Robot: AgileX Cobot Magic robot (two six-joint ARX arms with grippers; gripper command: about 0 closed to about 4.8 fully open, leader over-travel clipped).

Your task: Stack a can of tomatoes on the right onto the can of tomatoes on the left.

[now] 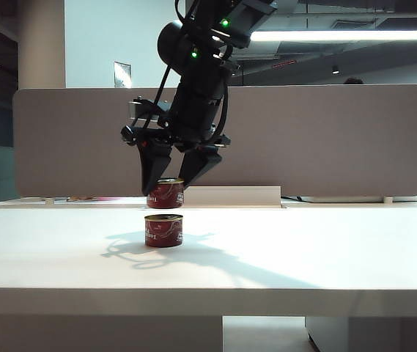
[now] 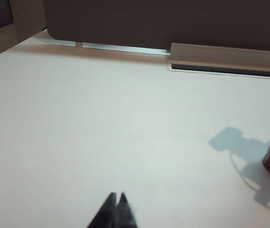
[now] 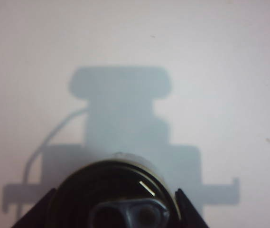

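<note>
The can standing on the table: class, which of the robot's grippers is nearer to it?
Right. The right gripper hangs just above the can on the table, jaws around the second can. The left gripper, jaws shut, sits well off to the side.

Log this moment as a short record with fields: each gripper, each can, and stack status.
right gripper: above the table, shut on the held can
held can: red tomato can, in the air above the lower can, no contact visible
lower can: red tomato can, upright on the table
left gripper: shut, empty, low over bare table, away from both cans
stack status: not yet stacked
</note>
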